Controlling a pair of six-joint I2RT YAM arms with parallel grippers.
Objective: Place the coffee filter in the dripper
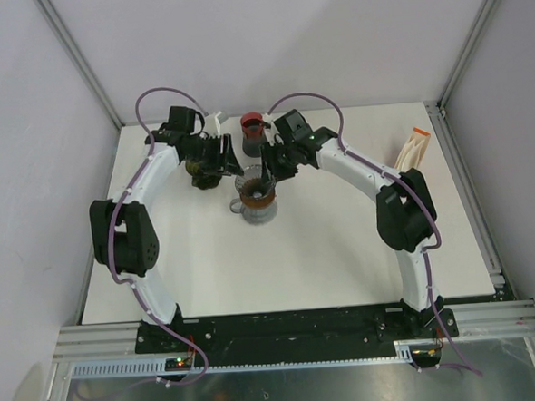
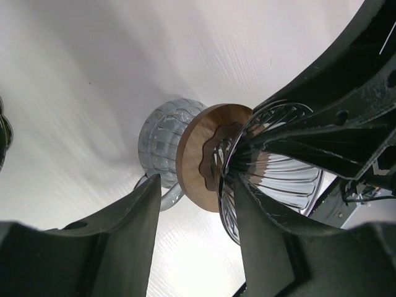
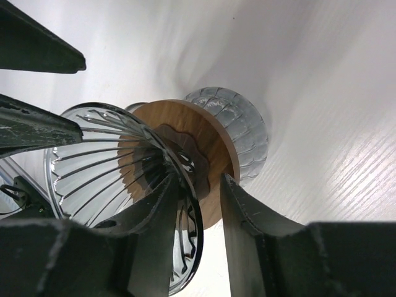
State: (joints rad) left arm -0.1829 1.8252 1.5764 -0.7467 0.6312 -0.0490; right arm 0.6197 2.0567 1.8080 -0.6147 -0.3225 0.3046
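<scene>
Dripper (image 1: 256, 194) stands mid-table on a glass jug (image 3: 242, 124). Right gripper (image 3: 200, 179), at its 1 o'clock, is open at the glass rim. Left gripper (image 2: 195, 179), at 11 o'clock, gapes wide, clamping nothing. Coffee filter stack (image 1: 416, 146) lies well apart at 2 o'clock.

Top-down view is bright and even, just soft shadows under my arms on the white counter (image 1: 344, 259). Wrist shots are rougher: my fingers (image 2: 124, 247) go near-black and slightly soft up close, glare streaks run across the dripper (image 3: 93, 154), and the counter looks washed out.
</scene>
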